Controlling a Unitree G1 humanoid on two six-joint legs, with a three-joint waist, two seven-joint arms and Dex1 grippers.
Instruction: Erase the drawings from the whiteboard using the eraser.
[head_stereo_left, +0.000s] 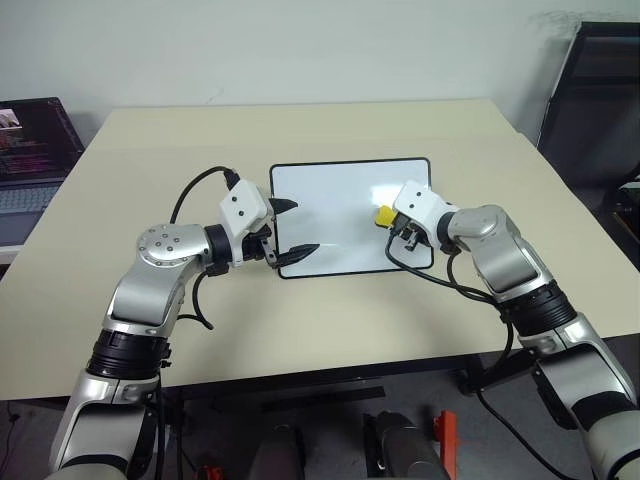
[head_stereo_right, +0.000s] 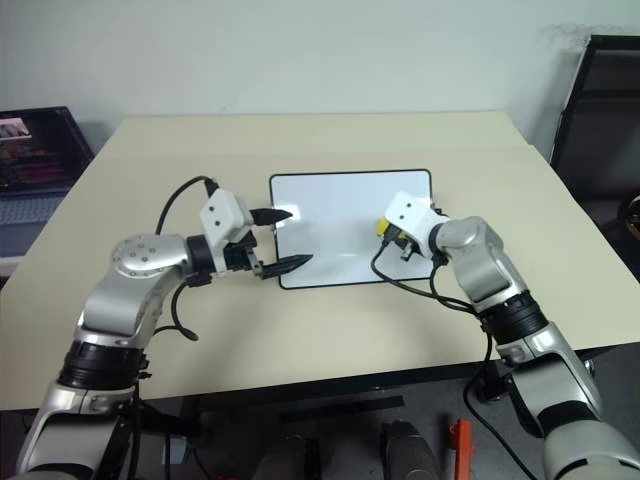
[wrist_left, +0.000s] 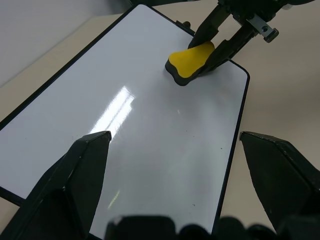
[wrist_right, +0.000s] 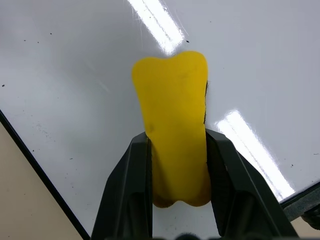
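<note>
While right gripper (wrist_right: 177, 150) clamps one eraser (wrist_right: 172, 125), one whiteboard (head_stereo_left: 340, 215), left gripper (head_stereo_left: 292, 230) spread apart

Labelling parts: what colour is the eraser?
Bright yellow eraser with a dark underside, best in the right wrist view.

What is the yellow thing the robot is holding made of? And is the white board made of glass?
The small yellow eraser block looks like soft foam or plastic with a matte skin: it shows no shine, and a thin dark layer sits under it. The white rectangular board looks like smooth glossy coated panel, probably not glass: ceiling lights mirror off it in bright streaks. Its thin black frame looks like plastic.
</note>
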